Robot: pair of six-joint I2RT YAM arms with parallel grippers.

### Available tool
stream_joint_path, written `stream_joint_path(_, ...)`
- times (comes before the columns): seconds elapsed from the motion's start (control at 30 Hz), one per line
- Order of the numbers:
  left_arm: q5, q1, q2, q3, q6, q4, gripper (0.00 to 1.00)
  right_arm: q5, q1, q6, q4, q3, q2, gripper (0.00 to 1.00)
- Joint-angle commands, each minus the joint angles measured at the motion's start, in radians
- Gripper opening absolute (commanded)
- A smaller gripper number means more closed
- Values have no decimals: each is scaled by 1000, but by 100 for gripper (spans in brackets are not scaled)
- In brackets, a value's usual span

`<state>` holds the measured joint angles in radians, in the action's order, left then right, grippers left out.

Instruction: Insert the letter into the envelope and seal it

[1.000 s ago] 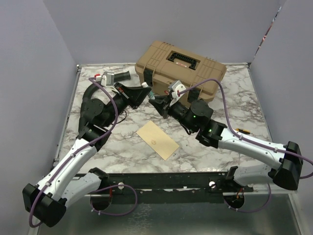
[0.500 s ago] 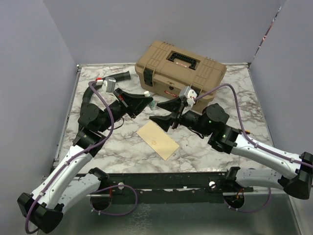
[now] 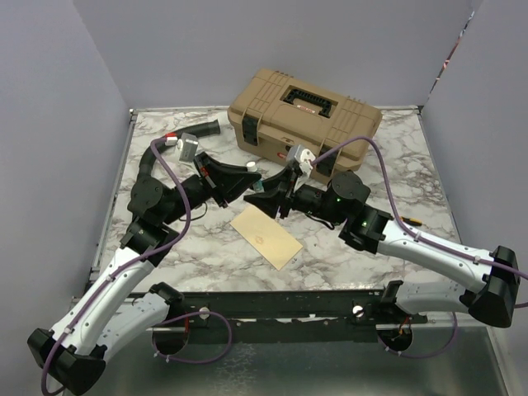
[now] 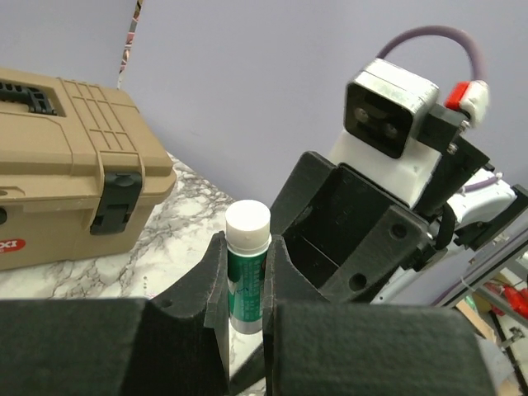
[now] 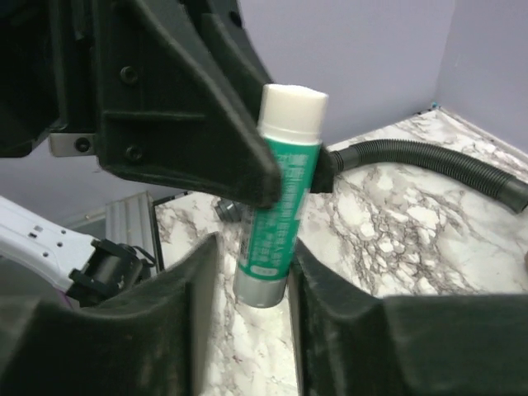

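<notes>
A green glue stick [image 4: 247,272] with a white cap stands upright between the fingers of my left gripper [image 4: 246,289], which is shut on its middle. In the top view the two grippers meet above the table, left gripper [image 3: 247,176] facing right gripper [image 3: 269,195]. My right gripper [image 5: 252,280] is open around the glue stick's [image 5: 280,206] grey lower end, with a gap showing on one side. The pale yellow envelope [image 3: 266,237] lies flat on the marble table just in front of both grippers. The letter is out of view.
A tan toolbox [image 3: 305,115] with a black handle stands at the back of the table, right behind the grippers. A black corrugated hose [image 3: 206,128] lies at the back left. The table's near edge [image 3: 280,290] runs along a black rail.
My right gripper opened wide and drew back to the right, then returned with narrower jaws around the bottom of the glue stick. The left gripper kept its hold and shifted slightly.
</notes>
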<state>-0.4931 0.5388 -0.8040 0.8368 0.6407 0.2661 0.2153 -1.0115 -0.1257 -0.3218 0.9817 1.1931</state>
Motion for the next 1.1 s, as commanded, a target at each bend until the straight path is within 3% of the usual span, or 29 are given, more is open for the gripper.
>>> stream_joint_path(0.0, -26, 3, 21, 16, -18, 25, 0, 47, -1, -56, -67, 2, -23, 27)
stream_joint_path(0.07, -11, 3, 26, 11, -16, 25, 0, 38, -1, -64, -68, 1, -23, 9)
stream_joint_path(0.13, 3, 3, 33, 5, -8, 26, 0, 20, -1, -84, -79, -5, -28, 1)
stream_joint_path(0.17, 5, 3, 35, 2, -4, 27, 0, 15, -1, -92, -94, -11, -31, 1)
stream_joint_path(0.3, -17, 3, 31, -20, 11, 30, 26, 34, -1, -143, -167, -30, -50, 1)
stream_joint_path(0.37, -34, 2, 29, -35, 22, 35, 33, 48, -1, -160, -200, -35, -57, 1)
stream_joint_path(0.6, -56, 3, 40, -93, 68, 108, 37, 119, -1, -175, -236, -30, -49, 0)
stream_joint_path(0.87, -79, 3, 32, -129, 92, 172, 51, 156, -1, -212, -272, -32, -28, 1)
stream_joint_path(1.07, -71, 3, 36, -141, 95, 195, 44, 192, -1, -235, -279, -31, -15, 0)
